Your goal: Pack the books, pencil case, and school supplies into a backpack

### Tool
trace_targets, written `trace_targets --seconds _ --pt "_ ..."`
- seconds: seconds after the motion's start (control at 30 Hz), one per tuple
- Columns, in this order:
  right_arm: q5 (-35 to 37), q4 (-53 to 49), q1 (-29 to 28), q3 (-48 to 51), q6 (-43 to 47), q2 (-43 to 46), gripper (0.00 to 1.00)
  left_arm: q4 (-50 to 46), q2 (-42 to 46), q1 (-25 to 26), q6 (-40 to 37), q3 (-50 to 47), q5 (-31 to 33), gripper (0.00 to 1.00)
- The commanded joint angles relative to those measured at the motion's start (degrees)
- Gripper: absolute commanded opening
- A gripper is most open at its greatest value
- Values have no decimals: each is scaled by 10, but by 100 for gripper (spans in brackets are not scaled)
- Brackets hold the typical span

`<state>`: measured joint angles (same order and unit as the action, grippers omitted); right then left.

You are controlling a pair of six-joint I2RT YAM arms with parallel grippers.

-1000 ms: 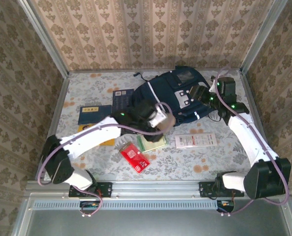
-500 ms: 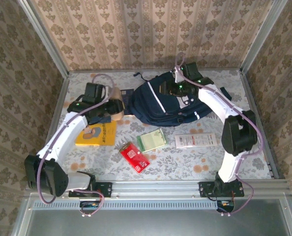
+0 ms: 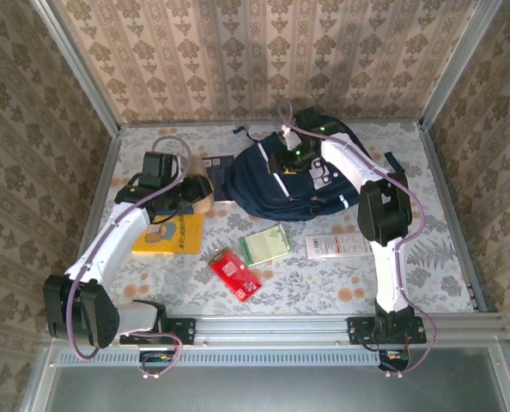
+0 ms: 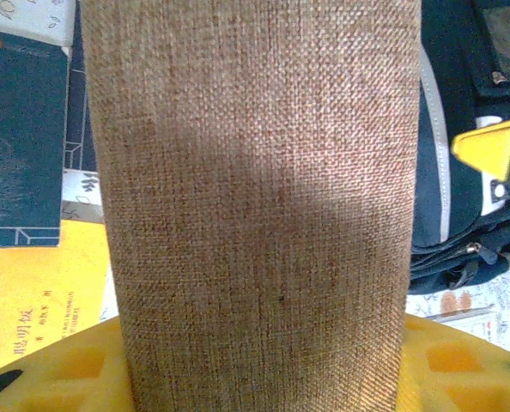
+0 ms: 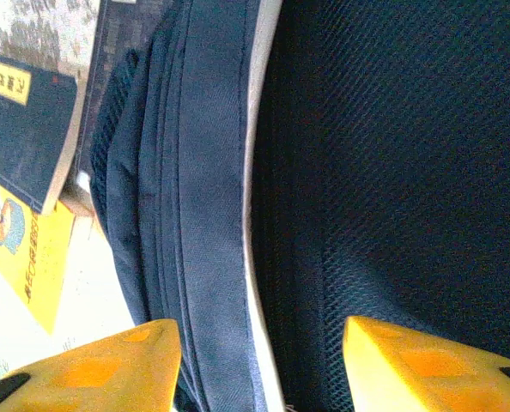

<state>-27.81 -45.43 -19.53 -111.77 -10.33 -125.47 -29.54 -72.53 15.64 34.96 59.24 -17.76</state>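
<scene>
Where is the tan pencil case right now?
Top view, left side: pencil case clamped in the left gripper, above the books, just left of the backpack.

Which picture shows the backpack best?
The top external view: nearly the whole backpack shows, stripes and all. The right wrist view gives a close-up of its fabric and mesh; the left wrist view catches one edge.

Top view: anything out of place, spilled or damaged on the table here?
Nothing stands out. The backpack lies flat, the red packet, green pad and white packet lie apart in front of it, and the left tool grips a tan pencil case.
</scene>
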Motion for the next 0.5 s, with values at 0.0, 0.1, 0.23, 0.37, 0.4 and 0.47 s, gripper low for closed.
trace_targets --seconds 0.0,0.1,0.23,0.37,0.4,0.47 --pt "-44 -50 -17 -24 23 -21 52 28 8 -6 15 -3 -22 40" --pt "-58 -55 -34 -17 35 -25 44 36 8 -6 21 -8 -31 40" --pt "-59 -30 -38 18 24 -9 33 41 9 -6 26 -10 -38 40" --pt "-39 -38 -38 12 14 -17 32 43 5 -7 31 -8 -47 41" --pt "-21 -42 -38 4 10 -22 33 45 5 -7 33 -9 -49 40" --pt "2 -55 -37 -20 6 -38 34 45 9 -7 34 -10 -50 41"
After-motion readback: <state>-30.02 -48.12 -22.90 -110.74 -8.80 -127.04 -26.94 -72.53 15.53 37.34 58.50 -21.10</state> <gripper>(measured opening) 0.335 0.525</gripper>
